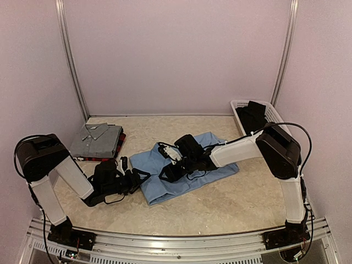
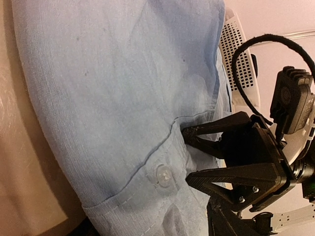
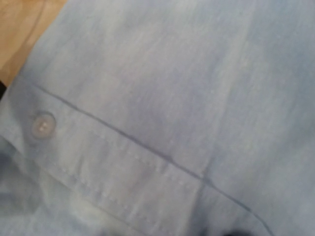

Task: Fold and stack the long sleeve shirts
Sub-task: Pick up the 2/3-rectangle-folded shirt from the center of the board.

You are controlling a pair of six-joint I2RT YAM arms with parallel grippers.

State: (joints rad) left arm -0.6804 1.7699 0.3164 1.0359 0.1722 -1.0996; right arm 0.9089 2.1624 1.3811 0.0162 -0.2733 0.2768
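Blue shirt (image 3: pixel 162 98) (blurred), plaid shirt (image 1: pixel 121 144) — mostly covered

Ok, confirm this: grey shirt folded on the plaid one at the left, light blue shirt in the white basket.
One thing is wrong: the light blue shirt lies on the table, not in the white basket. The grey shirt is folded on the plaid one, as the top external view shows.

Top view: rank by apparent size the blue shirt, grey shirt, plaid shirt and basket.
1. light blue shirt.
2-3. grey shirt and white basket: look alike, and the basket sits farther back.
4. plaid shirt, only an edge showing.
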